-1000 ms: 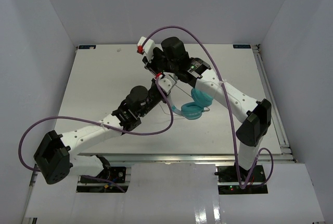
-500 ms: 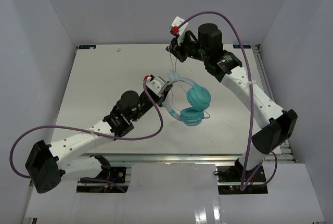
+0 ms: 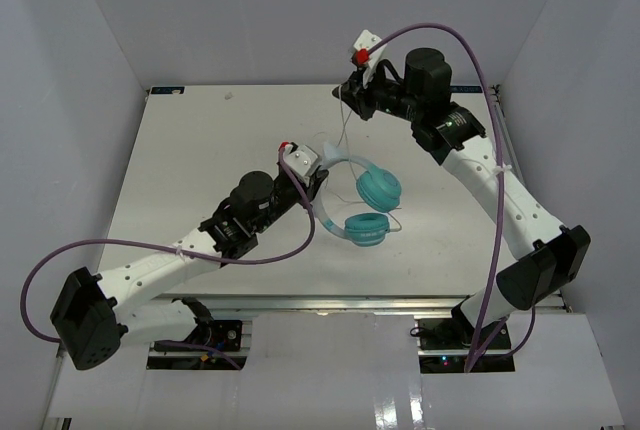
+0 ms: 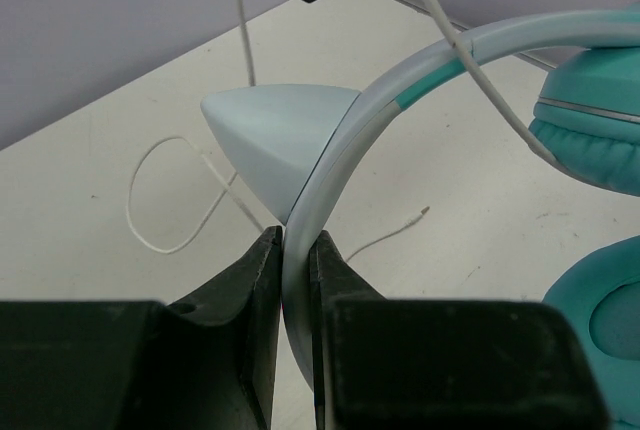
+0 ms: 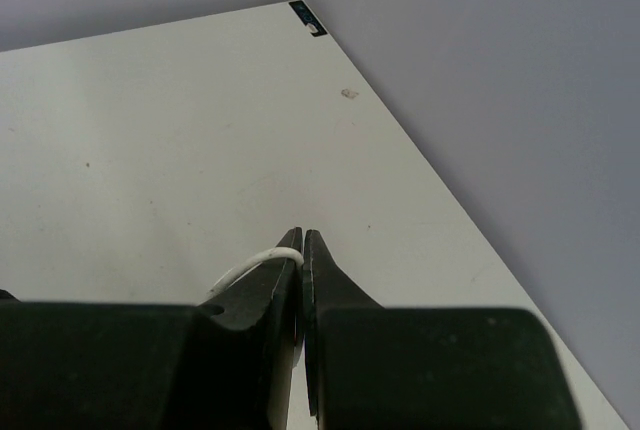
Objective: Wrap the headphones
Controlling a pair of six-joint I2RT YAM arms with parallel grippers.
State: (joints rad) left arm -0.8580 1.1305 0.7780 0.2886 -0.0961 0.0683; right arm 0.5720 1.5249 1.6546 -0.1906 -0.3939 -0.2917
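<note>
The headphones (image 3: 379, 188) have two teal ear cups near the table's middle, one behind the other (image 3: 365, 229). Their pale headband (image 4: 420, 78) arches to the left. My left gripper (image 3: 312, 182) is shut on the headband, which runs up between the jaws in the left wrist view (image 4: 297, 240). The thin pale cord (image 3: 345, 135) rises from the headphones to my right gripper (image 3: 343, 96), held high over the far part of the table. That gripper (image 5: 301, 242) is shut on the cord (image 5: 250, 265). A loose loop of cord (image 4: 165, 200) and its plug end lie on the table.
The white table (image 3: 200, 150) is boxed in by grey walls at the back and both sides. Thick purple robot cables (image 3: 300, 240) hang from both arms. A metal rail (image 3: 520, 180) runs along the table's right edge.
My right gripper has swung from the table's middle up and a little to the right, pulling the cord taut. My left gripper has shifted slightly with the headband, and the headphones have turned a little.
</note>
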